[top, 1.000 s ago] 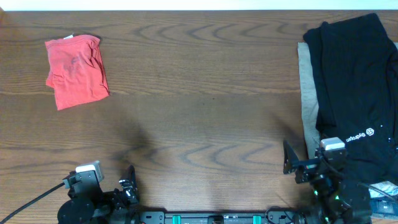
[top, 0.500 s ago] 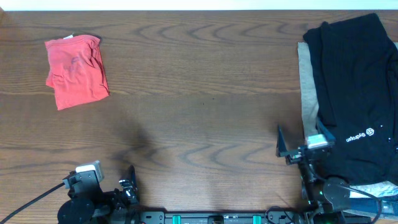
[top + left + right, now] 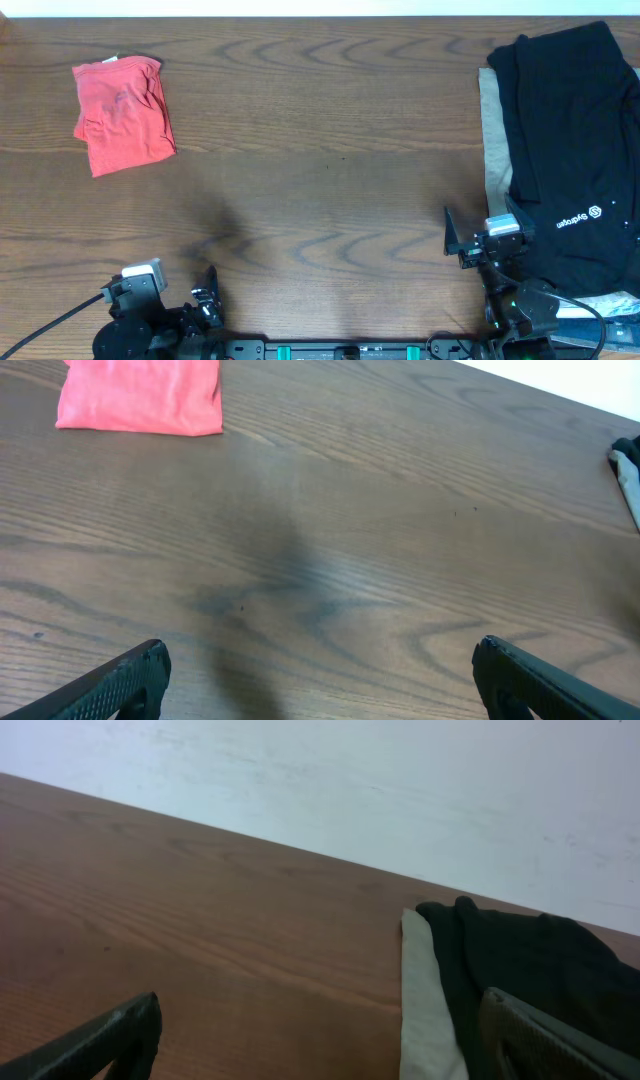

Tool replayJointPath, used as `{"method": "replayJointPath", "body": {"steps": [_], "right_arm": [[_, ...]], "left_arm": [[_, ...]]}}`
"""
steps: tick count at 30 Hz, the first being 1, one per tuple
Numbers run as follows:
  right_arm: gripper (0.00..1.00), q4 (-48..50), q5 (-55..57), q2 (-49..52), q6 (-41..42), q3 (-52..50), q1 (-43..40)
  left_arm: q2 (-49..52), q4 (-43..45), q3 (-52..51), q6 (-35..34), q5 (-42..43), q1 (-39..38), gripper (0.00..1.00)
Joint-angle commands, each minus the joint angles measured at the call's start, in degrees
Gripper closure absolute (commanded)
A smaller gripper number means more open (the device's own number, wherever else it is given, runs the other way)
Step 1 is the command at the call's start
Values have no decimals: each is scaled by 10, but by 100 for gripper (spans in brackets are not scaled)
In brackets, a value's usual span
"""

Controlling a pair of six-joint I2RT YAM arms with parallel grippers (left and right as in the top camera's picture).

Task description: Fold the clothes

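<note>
The orange-red T-shirt [image 3: 122, 114] lies folded into a small bundle at the far left of the table; its print is hidden. It also shows at the top left of the left wrist view [image 3: 140, 396]. My left gripper [image 3: 180, 300] is open and empty at the front left edge, far from the shirt; its fingertips [image 3: 320, 675] frame bare wood. My right gripper [image 3: 480, 230] is open and empty at the front right, raised beside the edge of the black garment [image 3: 570, 150]. In the right wrist view its fingertips [image 3: 320, 1035] straddle bare wood and cloth edge.
The black garment with a small white logo lies spread at the right, over a beige cloth [image 3: 492, 140] whose strip shows along its left edge, also in the right wrist view [image 3: 425, 1010]. A white wall [image 3: 400, 780] stands behind the table's far edge.
My right gripper has lowered and shifted slightly left and away from the front edge, beside the black garment. The left arm and the orange-red shirt have not moved.
</note>
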Motion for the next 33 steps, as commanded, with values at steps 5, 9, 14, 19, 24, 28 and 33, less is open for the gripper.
{"method": "replayJointPath", "body": {"steps": [5,9,14,19,24,28,33], "right_arm": [[1,-2,-1,-3,-6,-1,-5],[1,-2,-1,-3,-6,-1,-5],[1,-2,-1,-3,-6,-1,-5],[1,-2,-1,-3,-6,-1,-5],[1,-2,-1,-3,-6,-1,-5],[1,-2,-1,-3,-6,-1,-5],[1,-2,-1,-3,-6,-1,-5]], "left_arm": [[-1,0,-1,5,-5,-2,2],[-1,0,-1,5,-5,-2,2],[-1,0,-1,5,-5,-2,2],[-1,0,-1,5,-5,-2,2],[-1,0,-1,5,-5,-2,2],[-1,1,-4,5,-5,1,3],[-2,11,-23,6,-14,46,2]]}}
